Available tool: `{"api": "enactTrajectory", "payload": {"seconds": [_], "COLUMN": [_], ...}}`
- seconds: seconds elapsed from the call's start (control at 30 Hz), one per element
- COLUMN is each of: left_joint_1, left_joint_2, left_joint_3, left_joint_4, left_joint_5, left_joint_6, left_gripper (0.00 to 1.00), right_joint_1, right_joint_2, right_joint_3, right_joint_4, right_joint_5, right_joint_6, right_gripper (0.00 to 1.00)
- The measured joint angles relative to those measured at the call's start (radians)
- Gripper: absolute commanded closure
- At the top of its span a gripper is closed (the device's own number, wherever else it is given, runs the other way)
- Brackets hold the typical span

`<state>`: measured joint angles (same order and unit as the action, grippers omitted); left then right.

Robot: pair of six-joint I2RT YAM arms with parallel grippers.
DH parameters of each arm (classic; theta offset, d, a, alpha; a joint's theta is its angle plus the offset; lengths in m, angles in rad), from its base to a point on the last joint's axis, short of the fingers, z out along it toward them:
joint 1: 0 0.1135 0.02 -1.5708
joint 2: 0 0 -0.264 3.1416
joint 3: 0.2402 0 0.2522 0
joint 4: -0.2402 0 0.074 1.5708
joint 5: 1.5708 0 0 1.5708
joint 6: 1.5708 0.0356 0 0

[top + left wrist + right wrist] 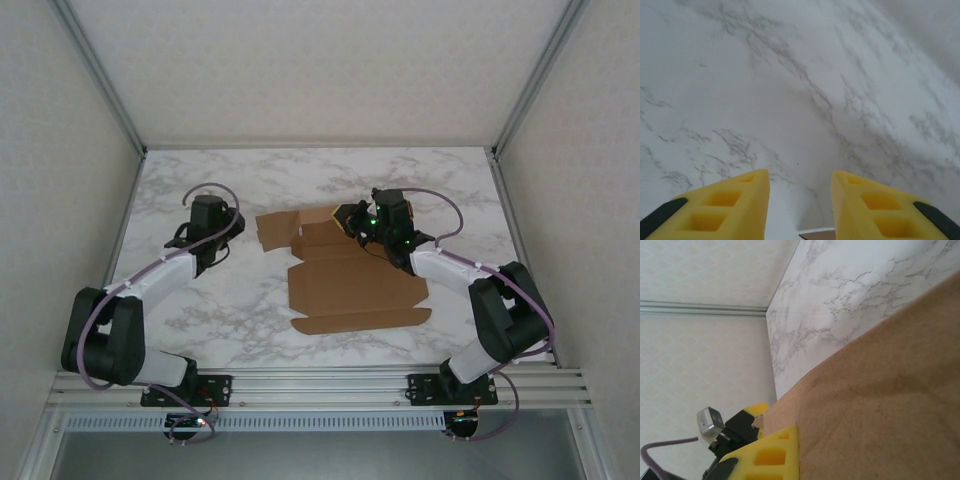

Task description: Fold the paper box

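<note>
The paper box (pixel 350 285) is a brown cardboard die-cut piece lying mostly flat in the middle of the marble table (pixel 200 320), with its far flaps raised. My right gripper (pixel 351 222) is at the box's far edge, left of its middle, shut on a raised flap. In the right wrist view the brown flap (pixel 880 390) runs against one yellow finger (pixel 772 455) and hides the other. My left gripper (pixel 230 230) hovers just left of the box's far-left flap. Its yellow fingers (pixel 735 200) stand apart over bare marble with nothing between them, and a sliver of cardboard (pixel 817 234) lies below them.
White walls and aluminium frame posts (pixel 105 75) enclose the table on three sides. The left arm's gripper (pixel 742 422) and its purple cable show beyond the flap in the right wrist view. Bare marble lies left and right of the box.
</note>
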<state>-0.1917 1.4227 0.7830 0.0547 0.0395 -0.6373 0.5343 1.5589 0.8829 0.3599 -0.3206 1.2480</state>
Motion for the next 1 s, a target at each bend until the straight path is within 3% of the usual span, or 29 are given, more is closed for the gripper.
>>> {"api": "enactTrajectory", "payload": {"seconds": [0.23,0.47,0.7,1.0], "left_joint_1": [-0.010,-0.020,-0.036,-0.061], "left_joint_2": [-0.014,-0.159,-0.145,-0.057], "left_joint_3": [0.000,0.035,0.072,0.082], "left_joint_4": [0.016,-0.031,-0.087,-0.103], "left_joint_5": [0.085,0.183,0.269,0.354], "left_joint_6": [0.093,0.329,0.449,0.555], "left_gripper": [0.56,0.54,0.40,0.43], "right_joint_1": [-0.008,-0.014,-0.019,-0.023], "right_joint_2": [0.011,0.031,0.041,0.048], "right_joint_3": [0.012,0.047,0.067,0.075], "right_joint_4": [-0.006,-0.039,-0.059,-0.065], "right_joint_5": [-0.016,-0.042,-0.070,-0.078], "right_joint_6": [-0.007,-0.060,-0.089,-0.101], "right_gripper": [0.95,0.95,0.95,0.95]}}
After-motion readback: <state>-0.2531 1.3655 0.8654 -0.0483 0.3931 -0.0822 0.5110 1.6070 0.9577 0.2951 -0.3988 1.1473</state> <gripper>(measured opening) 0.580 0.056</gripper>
